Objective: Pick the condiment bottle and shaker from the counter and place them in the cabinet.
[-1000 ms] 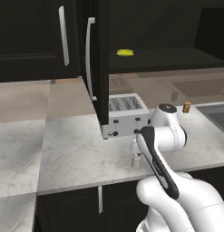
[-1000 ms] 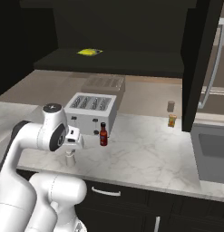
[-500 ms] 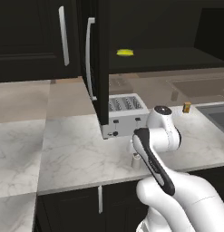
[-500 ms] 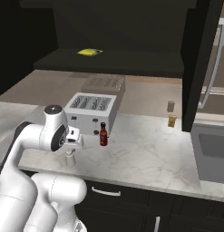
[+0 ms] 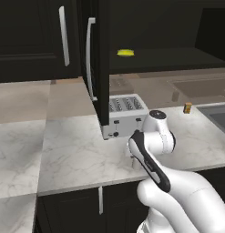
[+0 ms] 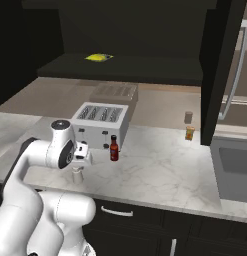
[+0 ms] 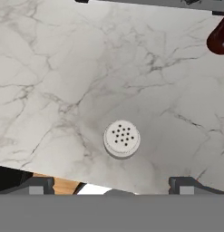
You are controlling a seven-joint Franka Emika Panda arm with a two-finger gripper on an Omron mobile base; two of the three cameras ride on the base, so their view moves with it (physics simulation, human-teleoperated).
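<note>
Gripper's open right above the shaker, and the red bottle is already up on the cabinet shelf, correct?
Not quite. The condiment bottle stands on the counter by the toaster, as the right base view shows. The gripper is open above the shaker.

Shaker point(image 6: 77, 174) upright on counter point(image 6: 160, 175) near front edge, directly under gripper point(image 6: 83, 161), w/ a gap between. Red bottle point(image 6: 114, 148) upright just right of that, in front of toaster point(image 6: 101, 124). Small orange jar point(image 6: 190, 133) well apart to the right. Yellow item point(image 6: 99, 57) on shelf inside open cabinet point(image 6: 221, 60).
</note>
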